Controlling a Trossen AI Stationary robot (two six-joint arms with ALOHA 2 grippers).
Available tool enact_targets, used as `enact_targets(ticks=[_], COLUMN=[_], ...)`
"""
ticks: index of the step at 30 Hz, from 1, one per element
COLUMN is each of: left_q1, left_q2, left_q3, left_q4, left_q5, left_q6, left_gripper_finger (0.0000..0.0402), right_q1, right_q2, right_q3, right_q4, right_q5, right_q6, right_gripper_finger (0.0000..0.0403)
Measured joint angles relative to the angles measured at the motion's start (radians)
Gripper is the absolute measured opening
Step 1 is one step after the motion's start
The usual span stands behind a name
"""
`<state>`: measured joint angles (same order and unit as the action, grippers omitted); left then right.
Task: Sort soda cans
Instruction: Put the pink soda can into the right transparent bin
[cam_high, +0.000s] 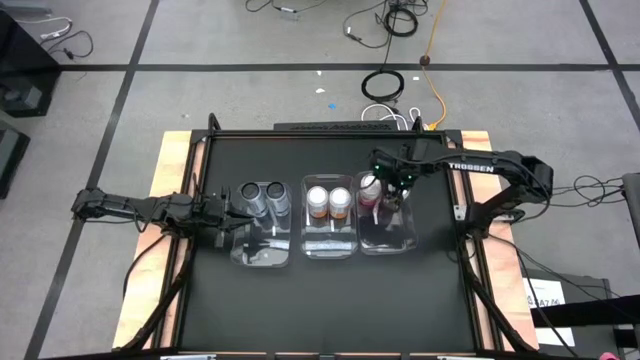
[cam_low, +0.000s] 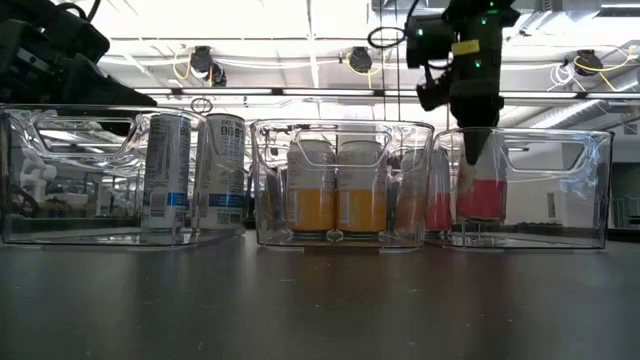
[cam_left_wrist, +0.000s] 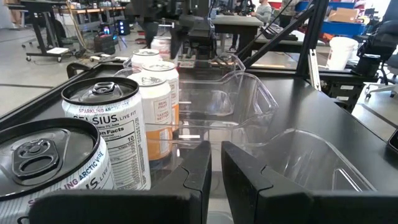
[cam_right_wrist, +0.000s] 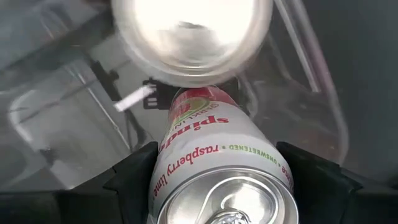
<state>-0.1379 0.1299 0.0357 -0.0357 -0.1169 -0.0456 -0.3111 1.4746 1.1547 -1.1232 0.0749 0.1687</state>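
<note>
While gripped by right gripper (cam_right_wrist: 221, 168), cylindrical red-pink can (cam_right_wrist: 217, 162) shows glossy metal top.

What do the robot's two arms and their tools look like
Both arms are dark, slim and jointed. The right arm carries white TROSSEN lettering along its link, with small green lights glowing near its wrist. The left arm shows no lettering from above. The left tool has two flat, matte black fingers with squared tips. Black cables trail from both arm bases.

The dark grey can (cam_left_wrist: 115, 134) reads "CELSIUS, LIVE FIT"; the one beside it (cam_left_wrist: 46, 163) "SPARKLING ARCTIC". The red-pink can (cam_right_wrist: 221, 171) reads "spindrift raspberry lime, UNSWEETENED". The right arm (cam_high: 500, 170) reads "TROSSEN".
</note>
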Motion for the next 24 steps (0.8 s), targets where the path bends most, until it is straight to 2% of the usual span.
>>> enact_targets(ticks=[9,19,24], left_q1=[0.000,0.000,0.000], left_q2=[0.000,0.000,0.000], left_q3=[0.000,0.000,0.000], left_q4=[0.000,0.000,0.000], left_q5=[0.000,0.000,0.000], left_q6=[0.000,0.000,0.000], left_gripper_finger=[0.0050,0.0050,0.0050], right_q1=[-0.070,-0.114,-0.114], right_q2=[0.004,0.062,0.062], right_q3=[-0.010,-0.009,-0.009], right_q4=[0.094,0.113,0.096], right_q5=[-0.009,-0.032,-0.027], right_q6=[-0.072,-0.084,-0.079], right_gripper_finger=[0.0279,0.0280,0.0304])
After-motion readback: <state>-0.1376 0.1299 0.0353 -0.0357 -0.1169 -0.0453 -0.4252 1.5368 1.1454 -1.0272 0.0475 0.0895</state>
